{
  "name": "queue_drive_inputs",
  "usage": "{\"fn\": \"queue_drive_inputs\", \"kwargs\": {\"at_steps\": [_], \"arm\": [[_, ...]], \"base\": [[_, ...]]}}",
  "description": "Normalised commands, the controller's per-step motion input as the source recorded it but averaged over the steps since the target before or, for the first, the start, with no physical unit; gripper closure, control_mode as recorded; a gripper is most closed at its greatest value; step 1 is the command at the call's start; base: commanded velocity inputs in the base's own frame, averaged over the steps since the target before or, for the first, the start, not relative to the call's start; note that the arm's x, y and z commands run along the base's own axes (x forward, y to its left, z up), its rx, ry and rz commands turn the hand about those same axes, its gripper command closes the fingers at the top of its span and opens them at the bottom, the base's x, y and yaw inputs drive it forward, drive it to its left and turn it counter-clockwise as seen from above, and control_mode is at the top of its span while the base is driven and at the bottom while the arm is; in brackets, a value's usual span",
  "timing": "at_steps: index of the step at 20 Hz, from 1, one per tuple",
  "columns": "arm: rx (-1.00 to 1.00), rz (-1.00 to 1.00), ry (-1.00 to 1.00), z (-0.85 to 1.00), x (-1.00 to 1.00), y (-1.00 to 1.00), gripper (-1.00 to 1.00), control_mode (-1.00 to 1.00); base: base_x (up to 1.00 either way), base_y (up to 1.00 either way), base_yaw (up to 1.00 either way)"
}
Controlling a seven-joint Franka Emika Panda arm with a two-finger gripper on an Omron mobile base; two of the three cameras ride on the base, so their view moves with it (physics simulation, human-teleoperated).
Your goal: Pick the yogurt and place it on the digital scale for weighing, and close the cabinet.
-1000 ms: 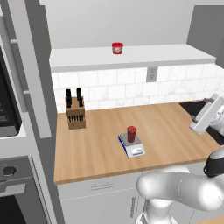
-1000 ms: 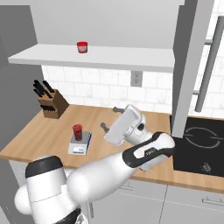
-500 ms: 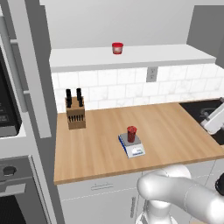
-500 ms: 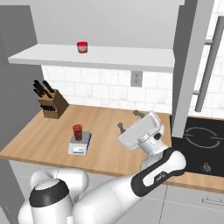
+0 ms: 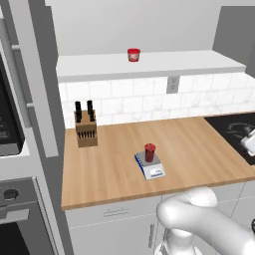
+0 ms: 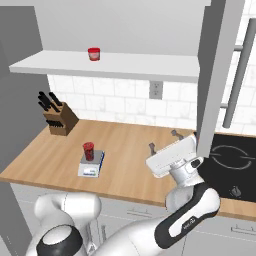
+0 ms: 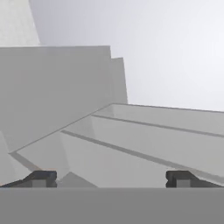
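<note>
The dark red yogurt (image 5: 149, 151) (image 6: 88, 150) stands upright on the digital scale (image 5: 152, 170) (image 6: 90, 167), in the middle of the wooden counter. My gripper (image 6: 164, 141) hovers over the counter to the right of the scale, well away from it, open and holding nothing. It sits close to the lower edge of the open grey cabinet door (image 6: 214, 80). In the hand view my gripper (image 7: 110, 178) has its fingertips (image 7: 41, 177) wide apart and faces pale grey cabinet surfaces. The cabinet (image 5: 149, 63) stands open, and its right door (image 5: 32, 79) is swung out.
A brighter red cup (image 5: 133, 55) (image 6: 94, 54) sits on the open cabinet's shelf. A knife block (image 5: 85, 128) (image 6: 59, 120) stands by the tiled wall. A black cooktop (image 6: 230, 162) lies at the counter's right end. An oven is at far left.
My arm has swung right across the counter, away from the scale and toward the open door. The gripper has stayed open. The yogurt and scale have not moved.
</note>
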Motion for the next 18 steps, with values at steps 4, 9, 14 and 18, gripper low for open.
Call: {"fn": "queue_drive_inputs", "kwargs": {"at_steps": [4,9,14,18], "arm": [[0.05,0.00,0.05,-0.09,0.02,-0.61,-1.00,-1.00],[0.02,0.00,0.06,-0.03,0.00,-0.64,-1.00,-1.00],[0.02,-0.08,0.04,0.01,-0.15,-0.67,-1.00,-1.00],[0.00,-0.13,0.04,0.00,-0.06,-0.59,-1.00,-1.00]], "base": [[0.00,0.00,0.00],[0.00,0.00,0.00],[0.00,0.00,0.00],[0.00,0.00,0.00]]}}
